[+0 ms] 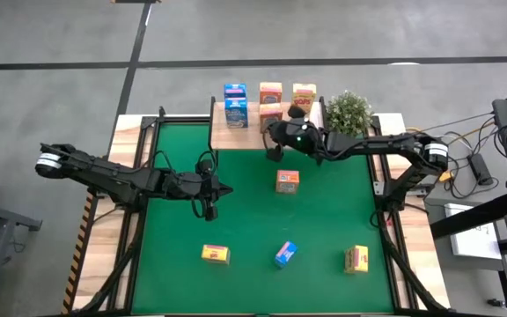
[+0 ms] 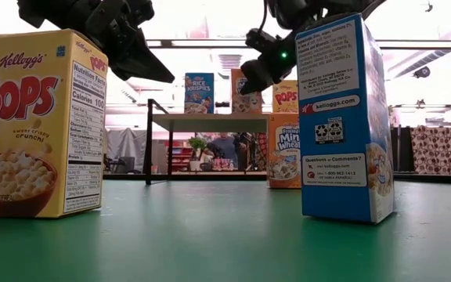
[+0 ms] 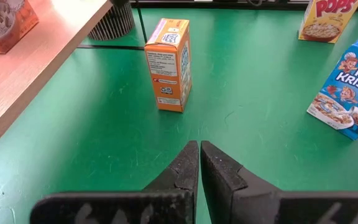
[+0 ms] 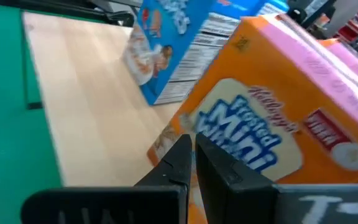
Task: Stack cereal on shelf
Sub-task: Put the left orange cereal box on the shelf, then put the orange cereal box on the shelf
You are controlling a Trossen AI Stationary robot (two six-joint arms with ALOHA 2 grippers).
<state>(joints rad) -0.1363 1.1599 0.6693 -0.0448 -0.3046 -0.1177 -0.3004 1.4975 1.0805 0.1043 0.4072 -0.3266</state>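
Fingers on both grippers sit pressed together holding nothing: from above you see the left gripper (image 1: 210,210) over the middle of the green table mat (image 1: 174,255) and the right gripper (image 1: 273,151) at the front edge of the low light-wood shelf (image 1: 252,137), where blue, orange-red and yellow cereal boxes already stand. Level with the table, a yellow Pops box (image 2: 39,124) and a blue box (image 2: 343,117) stand upright up close. Your left wrist camera puts the upright orange-red Mini-Wheats box (image 3: 168,64) straight ahead of its fingers, long axis vertical, though from above the right arm looks nearer.
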